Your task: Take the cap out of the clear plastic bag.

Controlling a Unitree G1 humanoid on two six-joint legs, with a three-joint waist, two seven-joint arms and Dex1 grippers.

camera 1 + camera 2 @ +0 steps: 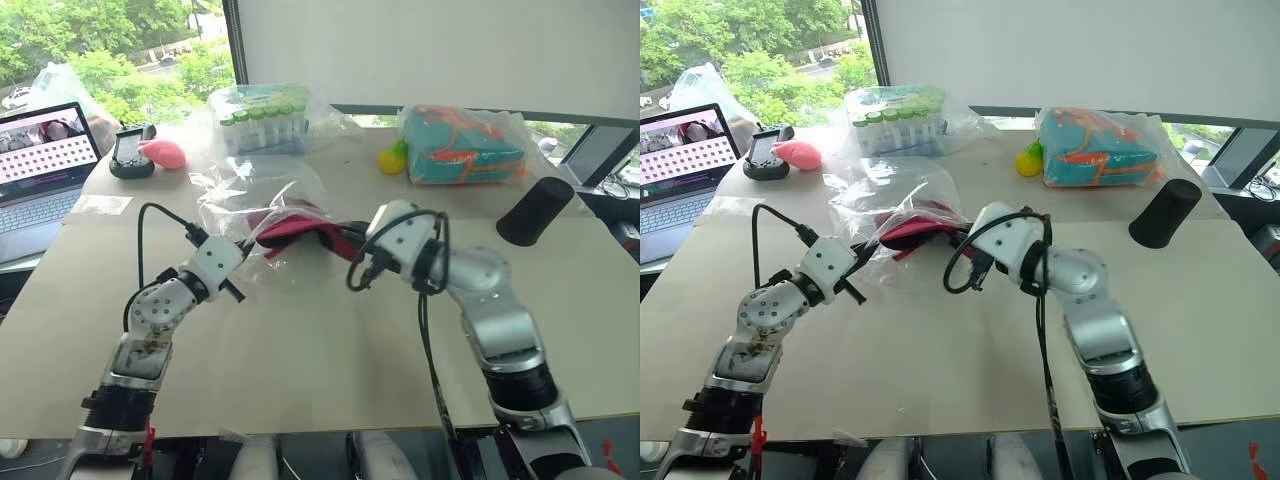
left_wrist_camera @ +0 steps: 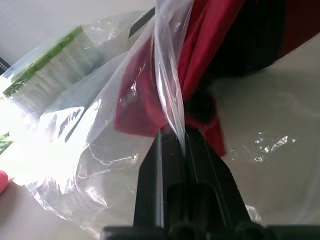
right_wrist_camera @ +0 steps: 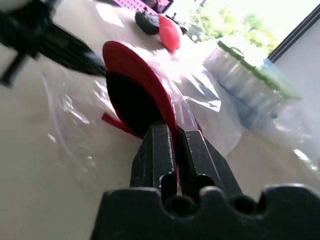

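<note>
My left hand [image 2: 174,137] is clamped on a gathered fold of the large, crinkly clear plastic bag [image 1: 235,195]; in the left wrist view the film runs straight up from between the two black fingers [image 2: 150,165]. My right hand [image 3: 176,137] is pinched shut on the edge of the dark red fabric baseball cap [image 1: 290,228], with the curved brim standing up just past the fingertips in the right wrist view.

Both hands sit above the middle of the pale bench [image 1: 330,340], facing each other, the cap between them. The cap's far part lies within the plastic film; the part at my right hand looks free of it, though I cannot tell exactly where the bag's mouth ends. The rest of the bag spreads behind the cap, rumpled on the bench.

Farther back: a rack of green-topped tubes in its own clear wrap [image 1: 262,115], a teal-and-orange item in another clear bag [image 1: 462,145], a small yellow and green object [image 1: 392,158] just beside that, and a black cylinder [image 1: 535,212] tilted near the right edge. At the left edge, an open laptop [image 1: 40,160], a small black device [image 1: 132,152] and a pink object [image 1: 165,153] touching it.
</note>
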